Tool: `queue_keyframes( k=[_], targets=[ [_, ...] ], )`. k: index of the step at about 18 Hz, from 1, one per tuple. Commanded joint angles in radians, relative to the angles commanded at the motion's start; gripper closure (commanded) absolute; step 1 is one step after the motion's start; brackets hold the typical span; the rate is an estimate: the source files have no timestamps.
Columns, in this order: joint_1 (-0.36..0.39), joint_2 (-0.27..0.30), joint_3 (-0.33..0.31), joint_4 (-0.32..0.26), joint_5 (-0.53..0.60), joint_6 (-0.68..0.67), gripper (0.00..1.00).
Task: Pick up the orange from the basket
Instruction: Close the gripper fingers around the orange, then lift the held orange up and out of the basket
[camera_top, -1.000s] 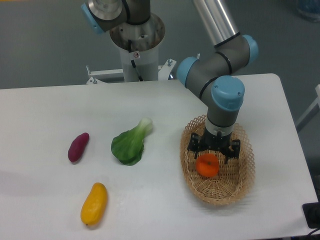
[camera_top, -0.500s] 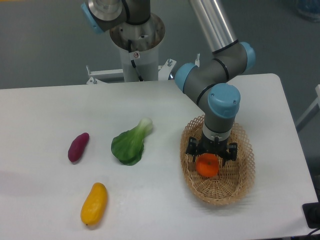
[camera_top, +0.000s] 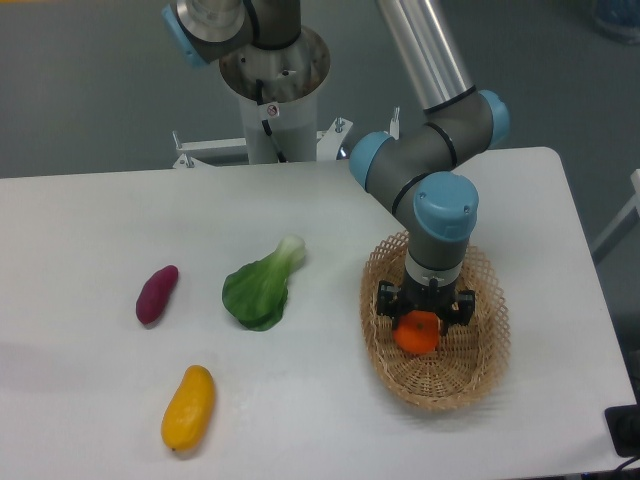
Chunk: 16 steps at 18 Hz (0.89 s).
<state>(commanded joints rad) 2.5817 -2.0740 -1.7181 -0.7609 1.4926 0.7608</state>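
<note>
Since the earlier frames the arm has come lower, and the gripper (camera_top: 424, 312) still sits directly over the orange (camera_top: 416, 333). Both dark fingers are seen at the two sides of the fruit, one on its left and one on its right, and the top of the fruit is already partly hidden under the gripper body. The orange lies inside the basket (camera_top: 470, 372), near the middle of its floor, slightly toward the far end.

From this view I cannot tell if the fingers already press on the orange or only stand beside it with a small gap; they look spread around it, not closed together.

The relation that matters is that the fruit is straight below the gripper and between its fingers, with the line between the fingers running left to right across the table. Being round, the orange has no long axis to match, so in my judgement only closing and a vertical lift remain.
</note>
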Motion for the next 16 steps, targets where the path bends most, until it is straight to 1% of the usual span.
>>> queue_keyframes(
  k=[3,6,8,10,11,12,14,16],
  targets=[
    [0.002,0.002,0.002,0.002,0.0,0.005,0.27],
    [0.002,0.005,0.006,0.002,0.0,0.008,0.27],
    [0.003,0.012,0.021,0.0,0.0,0.009,0.27],
    [0.005,0.015,0.029,0.0,0.0,0.021,0.3],
    [0.008,0.023,0.031,-0.002,0.0,0.035,0.3],
    [0.015,0.044,0.043,-0.008,0.0,0.05,0.3],
    [0.044,0.073,0.061,-0.02,-0.008,0.083,0.3],
    [0.049,0.103,0.066,-0.023,-0.011,0.121,0.3]
  ],
)
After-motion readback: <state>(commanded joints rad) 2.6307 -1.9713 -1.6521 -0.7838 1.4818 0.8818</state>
